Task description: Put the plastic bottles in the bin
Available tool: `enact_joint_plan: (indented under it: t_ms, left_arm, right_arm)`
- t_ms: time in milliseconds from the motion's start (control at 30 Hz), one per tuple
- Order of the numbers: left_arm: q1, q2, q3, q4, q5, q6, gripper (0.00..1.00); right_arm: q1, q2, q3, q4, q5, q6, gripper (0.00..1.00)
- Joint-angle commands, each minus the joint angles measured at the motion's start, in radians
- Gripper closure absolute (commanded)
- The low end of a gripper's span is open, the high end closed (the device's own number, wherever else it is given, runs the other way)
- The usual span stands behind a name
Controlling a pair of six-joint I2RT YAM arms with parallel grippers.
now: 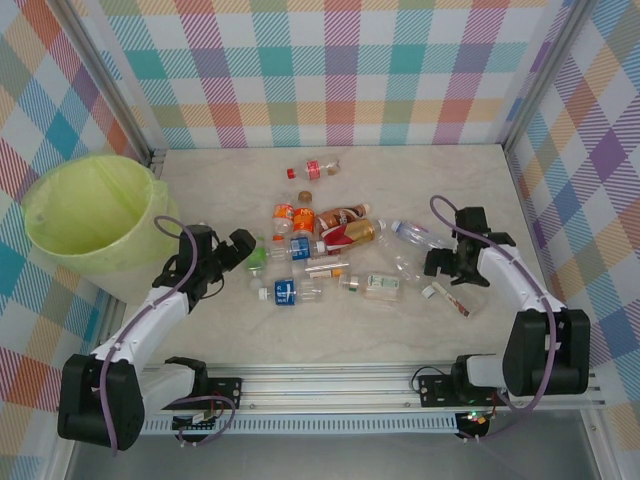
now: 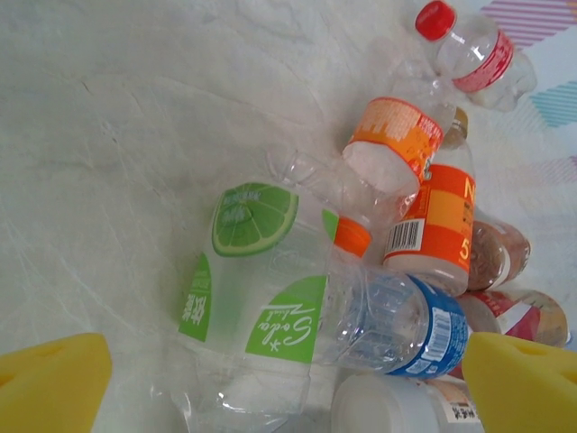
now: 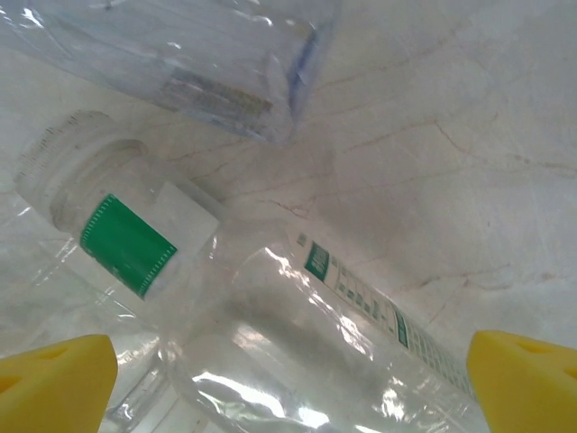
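The table had a pale cream top with faint marble-like veins, lit evenly so that shadows fell soft. A back wall, a left wall and a right wall closed it in, all covered in a pastel check of pink, teal, orange, purple and yellow. Grey metal posts stood at the two back corners. A silver rail ran along the near edge, with a dull grey strip below it.

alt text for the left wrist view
A clear plastic bottle with a lime-green label lies on the pale marbled table between the open left gripper's yellow fingertips. Orange-, blue- and red-labelled clear bottles cluster to its right.
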Motion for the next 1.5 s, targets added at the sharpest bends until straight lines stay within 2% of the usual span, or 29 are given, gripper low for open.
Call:
enact_joint_plan:
  t_ms: [0, 167, 300, 433, 867, 1067, 1267, 1467]
  left_arm:
    - [-0.003, 0.019, 0.021, -0.022, 0.049, 0.020, 0.00]
    - [-0.002, 0.017, 0.029, -0.026, 0.047, 0.049, 0.00]
    - [-0.003, 0.013, 0.017, -0.013, 0.045, 0.040, 0.00]
    - [-0.002, 0.012, 0.011, -0.012, 0.040, 0.041, 0.00]
    - [-0.017, 0.053, 0.017, 0.003, 0.023, 0.037, 0.00]
    - [-0.037, 0.041, 0.014, -0.009, 0.001, 0.051, 0.00]
    - [-0.038, 0.049, 0.018, -0.005, -0.016, 0.054, 0.00]
    - [-0.038, 0.053, 0.021, -0.009, -0.014, 0.053, 0.00]
  right_arm:
    - [0.010, 0.031, 0.064, -0.013, -0.042, -0.137, 0.00]
    - [0.029, 0.073, 0.094, 0.004, -0.117, -0.239, 0.03]
    - [0.038, 0.150, 0.154, -0.009, -0.100, -0.236, 0.18]
    - [0.065, 0.218, 0.203, -0.029, -0.084, -0.242, 0.26]
    - [0.115, 0.395, 0.291, -0.047, 0.097, -0.221, 0.28]
    - [0.115, 0.385, 0.286, -0.051, 0.002, -0.243, 0.27]
    - [0.115, 0.417, 0.272, -0.026, 0.065, -0.232, 0.35]
    - [0.115, 0.483, 0.289, -0.007, 0.085, -0.214, 0.36]
